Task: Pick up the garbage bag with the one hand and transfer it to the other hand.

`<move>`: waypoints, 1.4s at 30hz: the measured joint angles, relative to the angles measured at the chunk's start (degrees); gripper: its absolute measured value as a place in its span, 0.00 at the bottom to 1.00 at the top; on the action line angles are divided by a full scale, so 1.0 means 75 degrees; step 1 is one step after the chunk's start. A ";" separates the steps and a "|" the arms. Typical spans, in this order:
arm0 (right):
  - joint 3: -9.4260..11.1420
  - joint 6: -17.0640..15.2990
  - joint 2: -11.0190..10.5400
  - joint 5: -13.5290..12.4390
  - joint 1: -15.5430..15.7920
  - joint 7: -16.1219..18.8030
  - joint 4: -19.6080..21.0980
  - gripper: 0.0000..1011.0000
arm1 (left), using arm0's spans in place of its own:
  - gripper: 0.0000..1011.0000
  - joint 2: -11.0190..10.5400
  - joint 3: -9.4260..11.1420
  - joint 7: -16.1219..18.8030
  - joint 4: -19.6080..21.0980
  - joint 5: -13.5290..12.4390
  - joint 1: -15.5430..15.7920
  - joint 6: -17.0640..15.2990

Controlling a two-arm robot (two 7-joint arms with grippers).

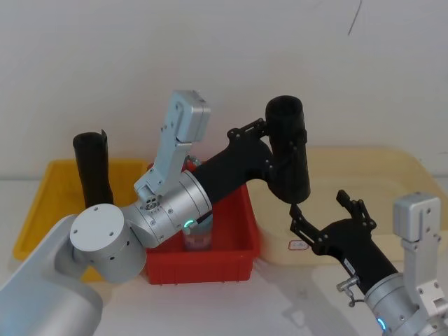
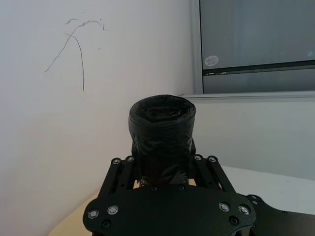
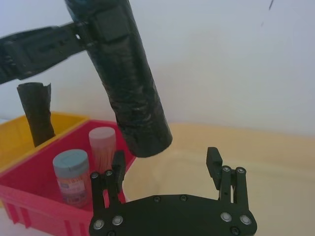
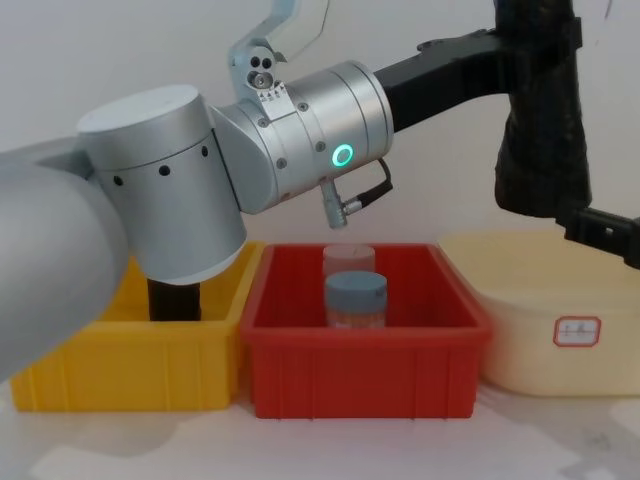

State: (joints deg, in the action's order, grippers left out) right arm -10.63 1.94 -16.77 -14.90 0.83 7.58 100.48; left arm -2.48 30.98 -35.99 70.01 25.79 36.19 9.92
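Note:
The garbage bag (image 1: 288,150) is a glossy black roll held upright in the air in front of the left part of the cream tub. My left gripper (image 1: 269,143) is shut on its upper half from the left; in the left wrist view the fingers clamp both sides of the garbage bag (image 2: 161,132). Just below and right of the roll's lower end, my right gripper (image 1: 320,206) stands open. In the right wrist view the garbage bag (image 3: 125,78) hangs tilted above the right gripper (image 3: 165,160), with its bottom end short of the spread fingers and not touching them.
A red bin (image 1: 245,210) holds a blue-lidded jar (image 4: 355,297) and a pink-lidded one behind it. To its left, a yellow bin (image 1: 42,203) holds a matte black upright post (image 1: 92,164). A cream tub (image 1: 392,175) sits on the right.

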 joint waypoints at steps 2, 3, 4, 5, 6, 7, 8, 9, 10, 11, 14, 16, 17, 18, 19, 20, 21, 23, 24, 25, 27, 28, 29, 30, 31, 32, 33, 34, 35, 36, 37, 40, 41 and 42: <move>-0.0019 0.0159 0.0009 0.0099 -0.0011 0.0001 -0.0044 0.99 | 0.46 0.0003 0.0003 0.0003 -0.0010 0.0004 0.0003 0.0004; -0.0029 0.0235 0.0011 0.0146 -0.0016 0.0001 -0.0057 0.99 | 0.46 0.0005 0.0003 0.0004 -0.0014 0.0006 0.0004 0.0006; -0.0040 0.0296 0.0015 0.0186 -0.0025 0.0003 -0.0077 0.99 | 0.46 0.0007 0.0005 0.0006 -0.0017 0.0007 0.0006 0.0007; -0.0060 0.0405 0.0017 0.0265 -0.0037 0.0006 -0.0106 0.99 | 0.46 0.0009 0.0005 0.0009 -0.0025 0.0010 0.0008 0.0011; -0.0070 0.0476 0.0018 0.0311 -0.0044 0.0009 -0.0120 0.99 | 0.46 0.0011 0.0006 0.0010 -0.0028 0.0012 0.0008 0.0013; -0.0080 0.0529 0.0019 0.0347 -0.0051 0.0013 -0.0132 0.99 | 0.46 0.0012 0.0007 0.0012 -0.0031 0.0013 0.0009 0.0015; -0.0101 0.0628 0.0020 0.0421 -0.0063 0.0021 -0.0159 0.99 | 0.46 0.0013 0.0008 0.0013 -0.0036 0.0015 0.0010 0.0018; -0.0117 0.0672 0.0020 0.0458 -0.0072 0.0025 -0.0177 0.99 | 0.46 0.0015 0.0010 0.0014 -0.0040 0.0018 0.0011 0.0020; -0.0140 0.0778 0.0020 0.0549 -0.0087 0.0035 -0.0202 0.99 | 0.46 0.0015 0.0010 0.0015 -0.0042 0.0019 0.0011 0.0021; -0.0153 0.0822 0.0020 0.0584 -0.0095 0.0043 -0.0214 0.99 | 0.46 0.0016 0.0011 0.0016 -0.0043 0.0020 0.0012 0.0022; -0.0199 0.0946 0.0020 0.0689 -0.0120 0.0070 -0.0255 0.99 | 0.46 0.0017 0.0013 0.0018 -0.0048 0.0022 0.0013 0.0023; -0.0245 0.1069 0.0017 0.0799 -0.0147 0.0100 -0.0295 0.99 | 0.46 0.0019 0.0014 0.0019 -0.0053 0.0024 0.0014 0.0025; -0.0259 0.1117 0.0016 0.0843 -0.0155 0.0112 -0.0308 0.99 | 0.46 0.0019 0.0016 0.0021 -0.0056 0.0025 0.0015 0.0026; -0.0286 0.1182 0.0015 0.0902 -0.0171 0.0137 -0.0335 0.99 | 0.46 0.0020 0.0017 0.0021 -0.0057 0.0026 0.0015 0.0026; -0.0301 0.1214 0.0015 0.0931 -0.0180 0.0145 -0.0350 0.99 | 0.46 0.0020 0.0018 0.0022 -0.0058 0.0027 0.0016 0.0027; -0.0318 0.1243 0.0015 0.0960 -0.0192 0.0154 -0.0369 0.99 | 0.46 0.0021 0.0018 0.0023 -0.0060 0.0029 0.0017 0.0028; -0.0331 0.1281 0.0016 0.0998 -0.0201 0.0162 -0.0384 0.99 | 0.46 0.0022 0.0018 0.0023 -0.0061 0.0029 0.0018 0.0029; -0.0368 0.1360 0.0023 0.1086 -0.0229 0.0185 -0.0430 0.99 | 0.46 0.0023 0.0018 0.0025 -0.0062 0.0031 0.0019 0.0030; -0.0382 0.1386 0.0029 0.1114 -0.0246 0.0192 -0.0454 0.99 | 0.46 0.0024 0.0019 0.0026 -0.0064 0.0032 0.0020 0.0030; -0.0401 0.1434 0.0041 0.1167 -0.0270 0.0202 -0.0488 0.99 | 0.46 0.0024 0.0018 0.0026 -0.0064 0.0033 0.0021 0.0031; -0.0422 0.1485 0.0057 0.1223 -0.0303 0.0210 -0.0531 0.99 | 0.46 0.0025 0.0019 0.0026 -0.0066 0.0033 0.0022 0.0033; -0.0431 0.1505 0.0065 0.1246 -0.0320 0.0211 -0.0550 0.99 | 0.46 0.0026 0.0018 0.0027 -0.0066 0.0033 0.0022 0.0034; -0.0448 0.1540 0.0085 0.1299 -0.0355 0.0215 -0.0591 0.99 | 0.46 0.0026 0.0018 0.0027 -0.0067 0.0033 0.0022 0.0035; -0.0462 0.1579 0.0105 0.1345 -0.0397 0.0216 -0.0638 0.99 | 0.46 0.0027 0.0019 0.0027 -0.0068 0.0033 0.0022 0.0035; -0.0462 0.1579 0.0105 0.1345 -0.0397 0.0216 -0.0638 0.99 | 0.46 0.0027 0.0018 0.0027 -0.0069 0.0033 0.0022 0.0036; -0.0477 0.1605 0.0135 0.1392 -0.0447 0.0216 -0.0699 0.99 | 0.46 0.0027 0.0019 0.0027 -0.0070 0.0033 0.0022 0.0036; -0.0480 0.1617 0.0146 0.1413 -0.0462 0.0215 -0.0718 0.99 | 0.46 0.0027 0.0018 0.0027 -0.0070 0.0033 0.0022 0.0036; -0.0487 0.1642 0.0180 0.1461 -0.0519 0.0213 -0.0785 0.99 | 0.46 0.0027 0.0019 0.0027 -0.0071 0.0033 0.0022 0.0036; -0.0490 0.1650 0.0196 0.1479 -0.0546 0.0208 -0.0814 0.99 | 0.46 0.0027 0.0018 0.0027 -0.0072 0.0033 0.0022 0.0036; -0.0491 0.1659 0.0210 0.1496 -0.0571 0.0203 -0.0841 0.99 | 0.46 0.0027 0.0018 0.0027 -0.0072 0.0033 0.0022 0.0036; -0.0492 0.1667 0.0232 0.1514 -0.0610 0.0195 -0.0878 0.99 | 0.46 0.0027 0.0019 0.0027 -0.0072 0.0033 0.0022 0.0036; -0.0484 0.1699 0.0326 0.1603 -0.0767 0.0136 -0.1050 0.99 | 0.46 0.0027 0.0018 0.0026 -0.0072 0.0033 0.0022 0.0036; -0.0481 0.1702 0.0339 0.1619 -0.0787 0.0125 -0.1072 0.99 | 0.46 0.0027 0.0018 0.0027 -0.0072 0.0033 0.0022 0.0036; -0.0474 0.1705 0.0360 0.1633 -0.0830 0.0112 -0.1117 0.99 | 0.46 0.0027 0.0018 0.0026 -0.0072 0.0033 0.0022 0.0036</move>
State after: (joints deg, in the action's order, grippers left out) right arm -14.19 14.73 -14.07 -2.65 -5.39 8.42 92.11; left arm -2.28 31.11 -35.80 69.47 26.03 36.36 10.19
